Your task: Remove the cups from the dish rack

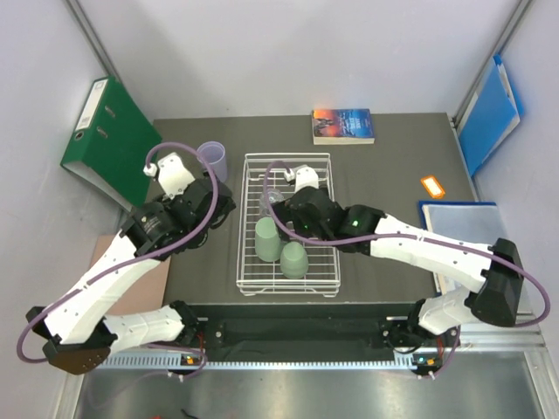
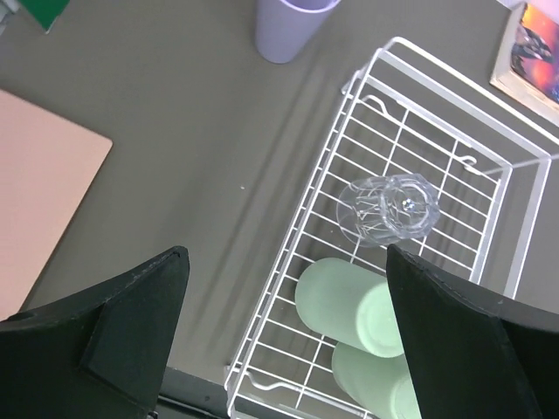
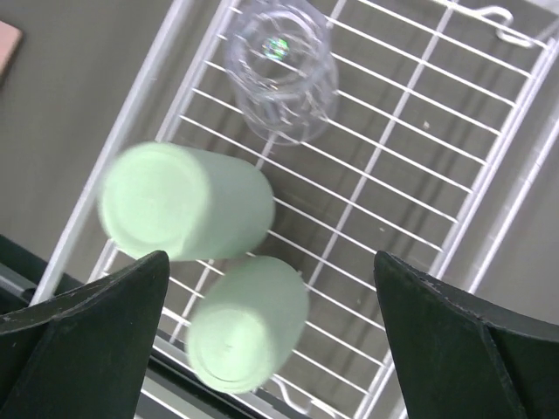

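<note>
The white wire dish rack (image 1: pixel 329 218) stands mid-table. In it, two pale green cups (image 1: pixel 267 238) (image 1: pixel 294 259) stand upside down at its near left, and a clear ribbed glass (image 1: pixel 269 202) stands behind them. One lilac cup (image 1: pixel 212 160) stands upright on the table left of the rack; no second lilac cup shows. My left gripper (image 1: pixel 218 209) is open and empty, over the table by the rack's left side (image 2: pixel 288 349). My right gripper (image 1: pixel 281 218) is open and empty above the green cups (image 3: pixel 275 340), neither one (image 3: pixel 244 327) between its fingers yet.
A green binder (image 1: pixel 109 140) leans at the far left, and a pink board (image 2: pixel 44 183) lies left of the mat. A book (image 1: pixel 342 125) lies behind the rack. An orange tag (image 1: pixel 432 185) and blue folders (image 1: pixel 489 113) are on the right.
</note>
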You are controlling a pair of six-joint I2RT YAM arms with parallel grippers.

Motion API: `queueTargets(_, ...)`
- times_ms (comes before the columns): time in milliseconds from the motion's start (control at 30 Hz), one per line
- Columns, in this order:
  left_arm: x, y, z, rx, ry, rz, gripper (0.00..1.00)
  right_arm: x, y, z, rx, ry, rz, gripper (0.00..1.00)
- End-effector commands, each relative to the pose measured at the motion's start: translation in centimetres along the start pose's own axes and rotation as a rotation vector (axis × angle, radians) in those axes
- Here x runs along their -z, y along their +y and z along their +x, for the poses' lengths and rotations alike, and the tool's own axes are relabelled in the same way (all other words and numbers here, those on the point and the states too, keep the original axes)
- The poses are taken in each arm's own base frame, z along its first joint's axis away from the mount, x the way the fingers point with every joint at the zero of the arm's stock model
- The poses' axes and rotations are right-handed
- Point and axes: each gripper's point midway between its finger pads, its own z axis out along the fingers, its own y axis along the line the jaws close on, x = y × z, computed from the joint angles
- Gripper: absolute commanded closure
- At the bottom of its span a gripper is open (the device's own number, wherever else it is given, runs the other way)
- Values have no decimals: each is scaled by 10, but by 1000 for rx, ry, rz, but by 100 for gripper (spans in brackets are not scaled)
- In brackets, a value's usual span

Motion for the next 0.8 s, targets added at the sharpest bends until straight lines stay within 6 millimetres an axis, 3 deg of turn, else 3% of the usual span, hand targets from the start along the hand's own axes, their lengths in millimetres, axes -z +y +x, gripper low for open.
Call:
queueTargets(0, 4, 23, -2, 61, -28, -51, 1, 11, 33, -45, -1, -123, -77, 0)
queueTargets(300, 6, 30, 8, 93, -1, -31, 1, 6, 66, -41, 26, -95, -161, 0)
queueTargets(600, 3, 34, 19, 114, 26, -35, 1, -24, 74, -16, 63, -22, -155, 0)
queueTargets(767, 3, 36, 23, 116, 36, -41, 1, -38, 83, -12, 84, -1, -161, 0)
